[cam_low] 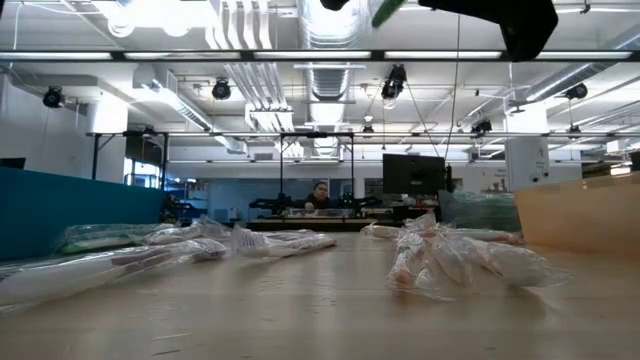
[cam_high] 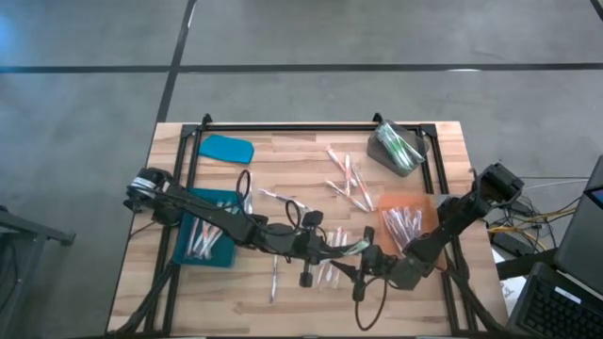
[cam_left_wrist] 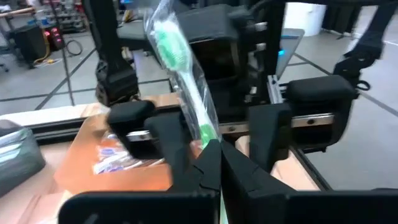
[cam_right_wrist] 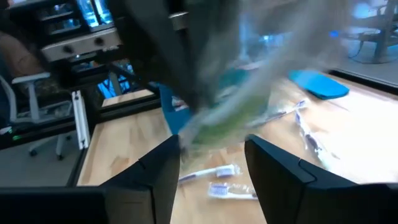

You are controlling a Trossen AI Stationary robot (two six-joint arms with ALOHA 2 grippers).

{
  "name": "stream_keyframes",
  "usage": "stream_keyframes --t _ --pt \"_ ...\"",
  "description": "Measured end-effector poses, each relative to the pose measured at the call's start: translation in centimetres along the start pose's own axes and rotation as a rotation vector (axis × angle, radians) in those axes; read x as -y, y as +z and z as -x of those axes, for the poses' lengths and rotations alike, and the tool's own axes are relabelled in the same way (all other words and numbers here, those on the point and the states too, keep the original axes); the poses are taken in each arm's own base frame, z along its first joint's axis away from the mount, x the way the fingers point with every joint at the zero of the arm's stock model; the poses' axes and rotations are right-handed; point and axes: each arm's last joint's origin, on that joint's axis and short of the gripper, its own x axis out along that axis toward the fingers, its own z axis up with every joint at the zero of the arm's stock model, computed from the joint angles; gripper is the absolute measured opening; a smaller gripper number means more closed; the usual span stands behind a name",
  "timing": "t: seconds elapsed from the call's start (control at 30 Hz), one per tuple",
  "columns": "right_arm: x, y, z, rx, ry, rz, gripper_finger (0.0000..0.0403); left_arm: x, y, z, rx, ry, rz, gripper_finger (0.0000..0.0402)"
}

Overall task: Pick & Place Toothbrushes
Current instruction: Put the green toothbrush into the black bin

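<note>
Both arms crowd the table's near centre, the left gripper [cam_high: 334,254] and right gripper [cam_high: 375,262] almost touching, leaving little passage between them. Loose toothbrushes [cam_high: 347,181] scatter across the middle boards. The blue tray [cam_high: 185,250], orange tray [cam_high: 422,204] and grey bin [cam_high: 380,161] block the sides. Bare wood [cam_high: 292,151] along the far edge stays free.

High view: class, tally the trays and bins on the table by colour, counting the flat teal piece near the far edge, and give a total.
Teal: 2, the teal tray and the flat teal piece
Orange: 1, the orange tray
Grey: 1, the grey bin
Total: 4
</note>
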Motion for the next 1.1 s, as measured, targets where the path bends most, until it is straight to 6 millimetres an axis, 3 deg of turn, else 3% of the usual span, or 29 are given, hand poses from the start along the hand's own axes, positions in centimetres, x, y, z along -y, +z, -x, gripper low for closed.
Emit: stream_keyframes --t 0.23,0.5,0.73,0.87,1.1 --pt "0.15 0.33 -0.34 0.013 0.004 0.013 0.014 -0.11 0.0 -0.02 0.0 -0.001 -0.01 0.0" --pt "0.15 0.44 -0.3 0.015 0.008 0.013 0.0042 -0.13 -0.01 -0.03 -0.001 0.0 -0.011 0.0" --pt "0.15 0.44 -0.29 0.014 0.008 0.029 0.0037 -0.13 -0.03 -0.03 -0.003 0.0 -0.009 0.0008" --pt "0.15 0.42 -0.3 0.013 0.007 0.03 0.0037 -0.03 -0.07 -0.01 -0.007 -0.003 -0.021 0.0052" --pt "0.18 0.63 -0.21 0.013 0.011 0.029 0.0037 -0.05 -0.31 -0.01 -0.031 0.005 -0.026 0.0181"
